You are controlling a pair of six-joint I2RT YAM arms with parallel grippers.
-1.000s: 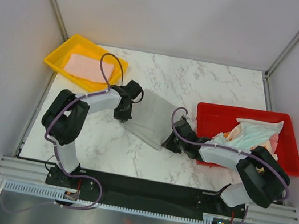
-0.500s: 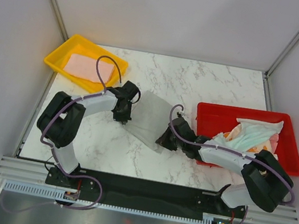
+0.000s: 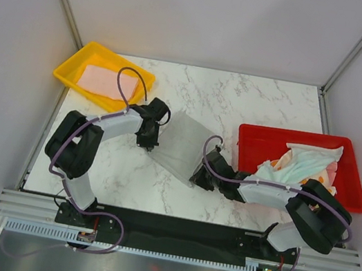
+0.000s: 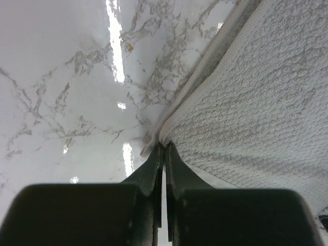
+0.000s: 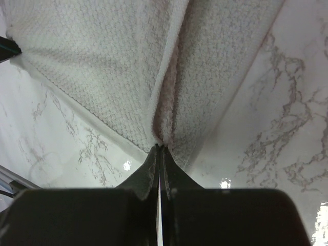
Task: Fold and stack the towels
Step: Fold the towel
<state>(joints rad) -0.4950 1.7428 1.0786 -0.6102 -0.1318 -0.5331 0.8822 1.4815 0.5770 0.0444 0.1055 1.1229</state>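
There are two grippers, two trays and one towel out on the table (image 3: 257, 100), a glossy white marble with grey veins. The grey towel (image 3: 181, 146) spans the gap between the grippers. The left gripper (image 3: 149, 145) is clenched on its left corner, and the right gripper (image 3: 196, 179) is clenched on its near right corner.

Behind and to the left of the left gripper sits a yellow tray (image 3: 66, 71) of hard plastic, holding one pink towel (image 3: 108, 83) that lies flat. Just right of the right gripper is a red tray (image 3: 257, 140) holding a crumpled heap of towels (image 3: 301, 167) in mint, cream with orange, and pink. How many are in the heap I cannot tell.

Only the top view shows the trays. The wrist views alone show the grey towel's pebbled weave. In the left wrist view the dark fingertips (image 4: 156, 164) meet on a doubled edge. In the right wrist view the cloth bunches into a crease running straight away from the fingertips (image 5: 154, 166).
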